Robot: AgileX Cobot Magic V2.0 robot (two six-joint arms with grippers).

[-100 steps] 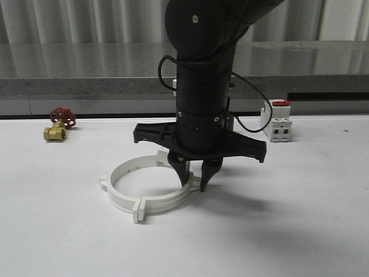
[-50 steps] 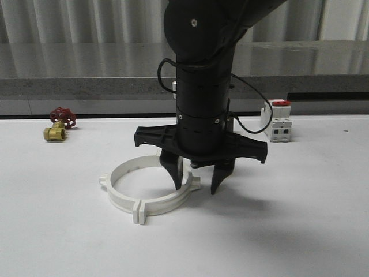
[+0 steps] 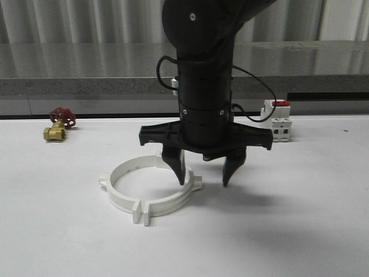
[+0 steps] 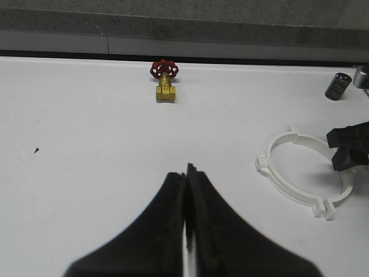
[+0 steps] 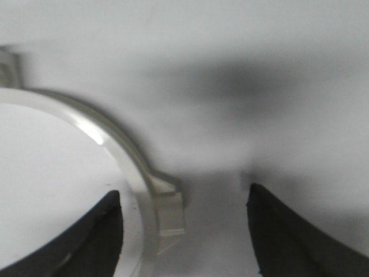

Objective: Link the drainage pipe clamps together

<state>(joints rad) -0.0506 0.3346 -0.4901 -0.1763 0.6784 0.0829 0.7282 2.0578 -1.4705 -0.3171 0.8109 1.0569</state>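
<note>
Right gripper (image 3: 203, 176) spread wide at frame centre, straddling the clamps' (image 3: 151, 186) right flange tab; left gripper (image 4: 188, 214) closed, empty.

White clamps (image 3: 151, 190) lie on a white desk (image 3: 300, 219). The arm (image 3: 203, 86) and gripper (image 3: 203, 173) are black. The valve (image 3: 57, 124) is brass with a red handwheel. The switch (image 3: 277, 124) is white, topped red.
</note>
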